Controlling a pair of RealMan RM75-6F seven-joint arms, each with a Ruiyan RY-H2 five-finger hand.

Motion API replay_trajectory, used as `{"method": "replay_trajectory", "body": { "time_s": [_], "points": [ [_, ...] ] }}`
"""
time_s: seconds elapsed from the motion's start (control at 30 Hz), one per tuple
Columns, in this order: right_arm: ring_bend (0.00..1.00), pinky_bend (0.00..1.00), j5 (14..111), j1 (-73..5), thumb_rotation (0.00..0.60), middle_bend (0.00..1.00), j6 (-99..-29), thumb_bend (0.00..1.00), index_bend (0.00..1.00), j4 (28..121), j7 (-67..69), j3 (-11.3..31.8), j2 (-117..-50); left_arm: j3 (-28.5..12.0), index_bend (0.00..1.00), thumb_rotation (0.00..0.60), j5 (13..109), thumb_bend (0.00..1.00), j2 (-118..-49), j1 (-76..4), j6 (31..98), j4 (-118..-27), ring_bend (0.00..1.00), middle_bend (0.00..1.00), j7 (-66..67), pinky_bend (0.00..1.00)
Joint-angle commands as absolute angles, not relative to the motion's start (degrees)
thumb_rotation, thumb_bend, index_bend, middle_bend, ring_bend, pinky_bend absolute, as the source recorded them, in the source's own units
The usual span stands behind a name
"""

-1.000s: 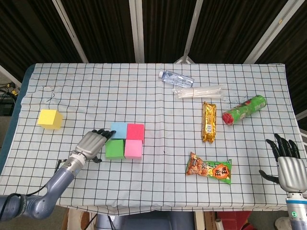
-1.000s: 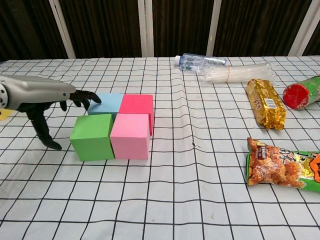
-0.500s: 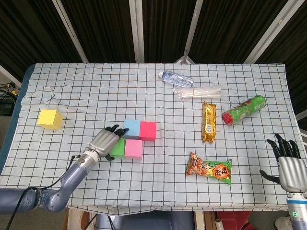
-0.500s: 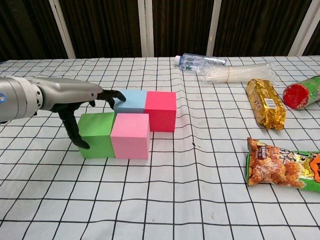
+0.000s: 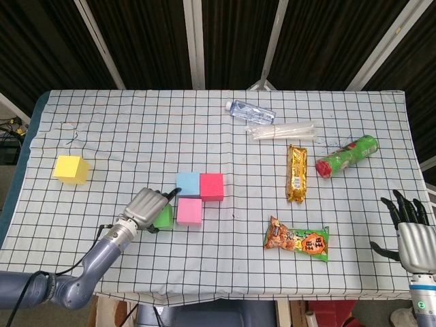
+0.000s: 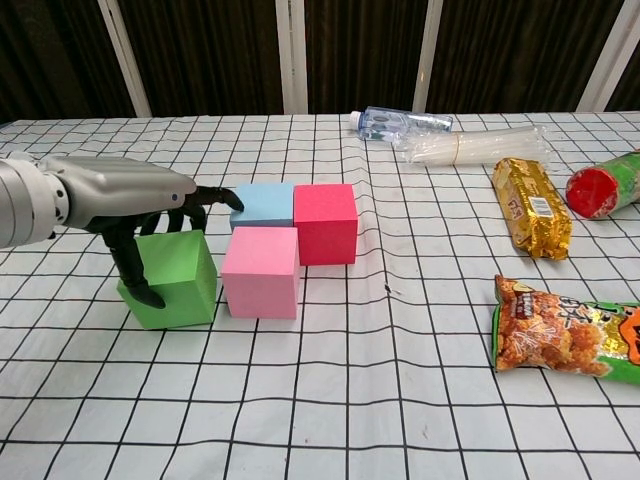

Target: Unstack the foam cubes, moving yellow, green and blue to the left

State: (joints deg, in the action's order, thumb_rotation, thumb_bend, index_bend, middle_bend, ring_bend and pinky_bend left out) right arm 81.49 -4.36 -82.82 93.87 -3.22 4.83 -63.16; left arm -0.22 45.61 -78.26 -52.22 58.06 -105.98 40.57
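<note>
The left hand [image 6: 135,205] grips the green cube [image 6: 175,282] (just left of the pink cube [image 6: 262,271]), while the right hand [image 5: 412,235] hovers empty, fingers spread.

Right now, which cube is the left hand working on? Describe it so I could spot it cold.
On the checked tablecloth, near its front-left part, sits a cluster of four foam cubes. The green cube is its front-left member, beside the light pink cube. It alone is green, tilted, and gripped by the left hand.
</note>
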Motion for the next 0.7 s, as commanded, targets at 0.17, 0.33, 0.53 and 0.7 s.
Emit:
{"method": "replay_trajectory", "body": {
  "time_s": [0.17, 0.33, 0.53, 0.7],
  "points": [
    [0.12, 0.0, 81.5, -4.6, 0.6, 0.02, -82.21, 0.06, 0.17, 93.95, -3.13, 4.71, -63.15, -0.66, 0.11, 0.6, 46.73, 0.19, -77.75, -51.25, 59.18, -104.96, 0.44, 0.48, 38.93, 0.49],
    [0.12, 0.0, 81.17, -4.62, 0.6, 0.02, -82.31, 0.06, 0.17, 93.73, -3.17, 4.95, -63.35, -0.99, 0.12, 0.6, 47.27, 0.21, -73.66, -50.23, 60.55, -106.04, 0.44, 0.47, 38.03, 0.49],
    [0.12, 0.0, 80.91, -4.71, 0.6, 0.02, -81.93, 0.06, 0.17, 93.68, -3.15, 4.92, -63.36, -0.88, 0.1, 0.6, 46.25, 0.18, -66.72, -48.65, 61.0, -105.16, 0.42, 0.42, 36.72, 0.46],
    [0.12, 0.0, 80.8, -4.83, 0.6, 0.02, -81.86, 0.06, 0.17, 93.68, -3.5, 4.99, -63.59, 0.4, 0.02, 0.6, 38.86, 0.09, -65.14, -50.47, 54.75, -100.74, 0.21, 0.16, 39.38, 0.33]
  ]
}}
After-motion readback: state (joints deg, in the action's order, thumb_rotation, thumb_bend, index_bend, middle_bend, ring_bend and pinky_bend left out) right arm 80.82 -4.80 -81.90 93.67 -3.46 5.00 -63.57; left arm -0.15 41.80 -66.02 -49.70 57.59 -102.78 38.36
